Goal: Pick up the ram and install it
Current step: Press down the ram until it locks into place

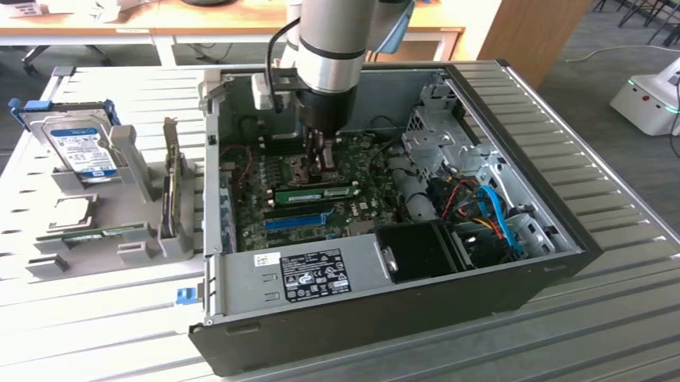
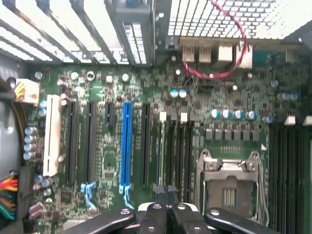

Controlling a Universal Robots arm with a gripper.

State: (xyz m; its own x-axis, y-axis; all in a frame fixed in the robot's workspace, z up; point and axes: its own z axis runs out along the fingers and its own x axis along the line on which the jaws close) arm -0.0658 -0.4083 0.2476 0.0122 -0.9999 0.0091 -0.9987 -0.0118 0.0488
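Gripper (image 1: 322,159) is fully closed above the motherboard (image 1: 318,199), holding nothing visible. Ram (image 1: 315,193) stands upright on the motherboard near the gripper, seemingly already seated in its slot.

The exterior view looked down at a slant from above and off one side of the open computer case (image 1: 425,263), far enough to take in the whole case and the slatted table (image 1: 595,318) around it. The wrist view looked almost straight down from close above the motherboard (image 2: 146,122) inside that case, with the gripper (image 2: 166,212) at its edge. Both views shared the motherboard, with its blue expansion slot (image 2: 126,144) and the processor socket (image 2: 229,183).
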